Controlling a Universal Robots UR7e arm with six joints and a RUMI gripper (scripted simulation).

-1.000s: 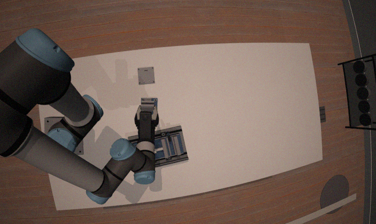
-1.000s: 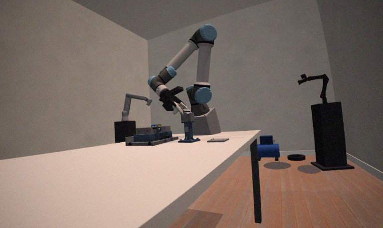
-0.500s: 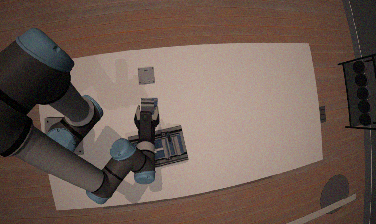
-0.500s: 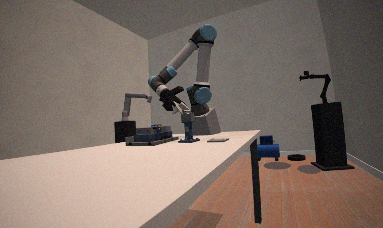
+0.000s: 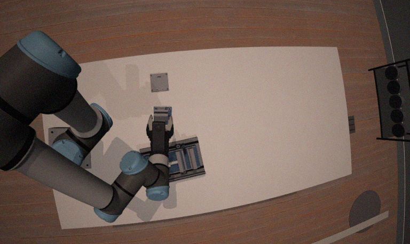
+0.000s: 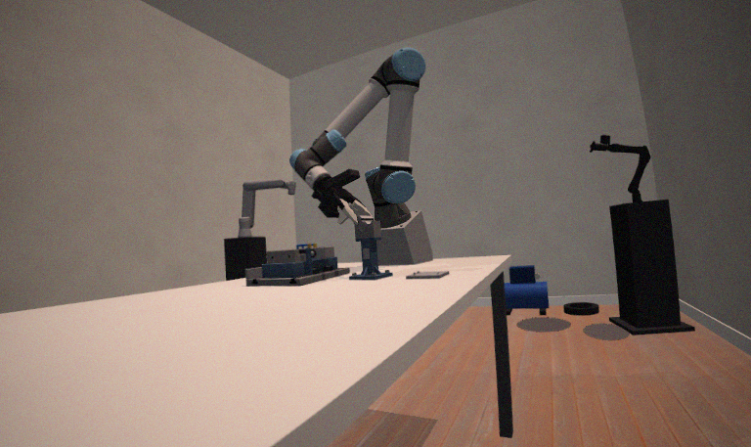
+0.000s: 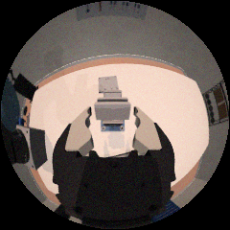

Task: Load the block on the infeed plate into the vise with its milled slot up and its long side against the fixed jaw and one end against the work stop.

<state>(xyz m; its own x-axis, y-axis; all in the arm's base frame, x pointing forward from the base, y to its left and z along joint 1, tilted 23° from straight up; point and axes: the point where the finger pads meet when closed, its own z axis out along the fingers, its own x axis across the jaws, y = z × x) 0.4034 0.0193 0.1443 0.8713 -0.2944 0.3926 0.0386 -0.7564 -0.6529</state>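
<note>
The part [image 7: 112, 111] is a grey block lying in the V-block [image 5: 169, 109] [image 6: 368, 232], which stands on a blue pedestal [image 6: 370, 256]. In the wrist view the part shows a broad plain face; I cannot tell where its slot points. My gripper [image 5: 160, 119] [image 6: 361, 214] [image 7: 112, 106] is partly open around the part, one finger at each end, with a narrow gap on both sides. It comes in slanted from the vise side. The vise [image 5: 202, 171] [image 6: 298, 266] stands open with no part between its jaws; my arm hides its left portion from above.
The infeed plate [image 5: 159, 82] [image 6: 427, 274] [image 7: 107, 84] carries no part and lies beyond the V-block. The vise sits under and beside my wrist in the overhead view. The arm's own base [image 5: 54, 132] is to the left on the table.
</note>
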